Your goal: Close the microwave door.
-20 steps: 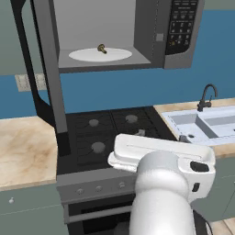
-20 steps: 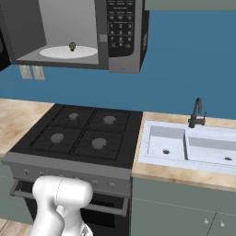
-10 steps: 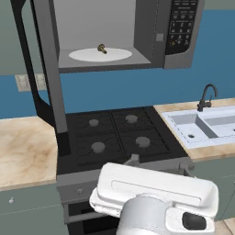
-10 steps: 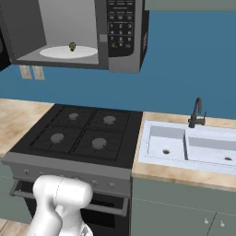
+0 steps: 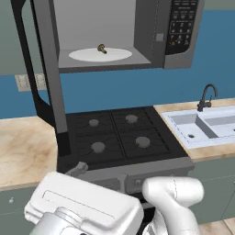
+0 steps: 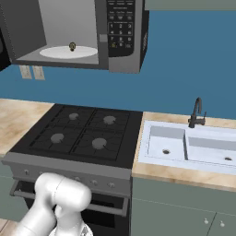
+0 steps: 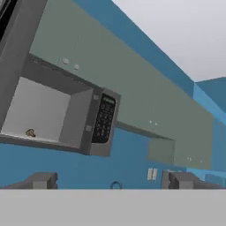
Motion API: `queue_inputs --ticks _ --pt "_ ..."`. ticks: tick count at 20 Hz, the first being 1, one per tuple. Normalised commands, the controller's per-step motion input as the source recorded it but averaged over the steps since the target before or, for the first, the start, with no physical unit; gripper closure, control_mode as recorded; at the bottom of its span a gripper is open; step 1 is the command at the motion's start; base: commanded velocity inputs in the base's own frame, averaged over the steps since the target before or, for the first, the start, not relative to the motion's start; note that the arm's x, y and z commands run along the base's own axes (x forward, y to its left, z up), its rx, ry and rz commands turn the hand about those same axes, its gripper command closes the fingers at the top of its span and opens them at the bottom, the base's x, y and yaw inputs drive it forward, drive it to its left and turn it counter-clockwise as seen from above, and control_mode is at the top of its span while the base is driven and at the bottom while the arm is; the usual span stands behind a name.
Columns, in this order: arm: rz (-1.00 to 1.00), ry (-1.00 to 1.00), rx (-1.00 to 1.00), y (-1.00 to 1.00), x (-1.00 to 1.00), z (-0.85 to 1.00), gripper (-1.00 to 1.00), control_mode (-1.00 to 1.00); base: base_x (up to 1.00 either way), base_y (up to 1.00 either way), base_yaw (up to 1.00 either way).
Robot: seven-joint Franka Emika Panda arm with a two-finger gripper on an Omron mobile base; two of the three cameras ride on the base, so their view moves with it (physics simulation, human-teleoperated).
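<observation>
The microwave [image 5: 151, 32] hangs above the stove with its light grey inside, white turntable plate [image 5: 100, 55] and black keypad [image 5: 181, 23] showing. The microwave door [image 5: 43, 87] stands wide open, swung out to the left and seen almost edge-on, its black frame reaching down to the stove's left side. In the right base view the microwave [image 6: 73, 32] shows with the door [image 6: 2, 50] at the left edge. My gripper [image 7: 114, 181] is open, low in front of the stove, looking up at the microwave [image 7: 57, 114]. Its white hand [image 5: 82, 211] is below and right of the door.
A small brown object [image 5: 102, 47] lies on the turntable. The black four-burner stove [image 5: 119, 135] sits under the microwave, wooden counter [image 5: 23, 147] to its left. A white sink [image 5: 202, 126] with a dark faucet [image 5: 206, 96] is to the right. Grey-green cabinets [image 7: 132, 88] run above.
My hand has swung down and to the left, from right of the stove's middle to low in front of its left part. The microwave door has not moved.
</observation>
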Motion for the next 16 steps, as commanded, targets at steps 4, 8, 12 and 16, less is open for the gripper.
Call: queue_inputs --ticks 4,8,12,16 --pt "-0.20 0.00 -0.16 1.00 0.04 0.00 -1.00 -1.00 0.00 0.00 0.00" --pt "-0.08 0.00 -0.10 0.75 0.52 0.00 -1.00 -1.00 0.00 0.00 0.00" --pt "0.00 0.00 -0.04 0.44 0.88 -0.01 -1.00 -1.00 0.00 0.00 0.00" --pt "0.00 0.00 -0.04 0.39 0.92 -0.08 -1.00 -1.00 0.00 0.00 0.00"
